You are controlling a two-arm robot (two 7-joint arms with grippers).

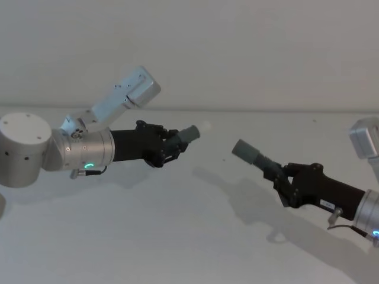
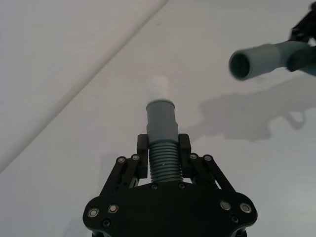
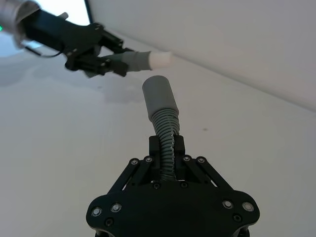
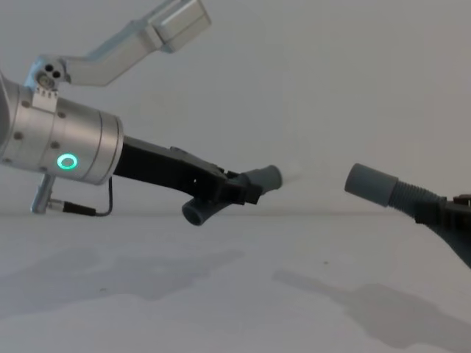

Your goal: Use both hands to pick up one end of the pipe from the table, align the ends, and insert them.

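Note:
Both pipe pieces are held in the air above the white table (image 1: 177,236). My left gripper (image 1: 172,145) is shut on the ribbed part of one piece (image 2: 163,165). Its grey cuff (image 1: 189,134) ends in a white tip (image 1: 205,126) that points right. My right gripper (image 1: 278,175) is shut on the other ribbed piece (image 3: 167,143). That piece's plain grey socket cuff (image 1: 244,151) points left and up, and its open mouth (image 2: 241,64) faces the left gripper. A clear gap separates the two ends, and the socket sits slightly lower than the white tip in the chest view.
The table's far edge meets a plain wall (image 1: 237,53). Shadows of both arms fall on the tabletop (image 1: 249,201). The left arm's silver body with its green ring light (image 4: 68,162) fills the left side.

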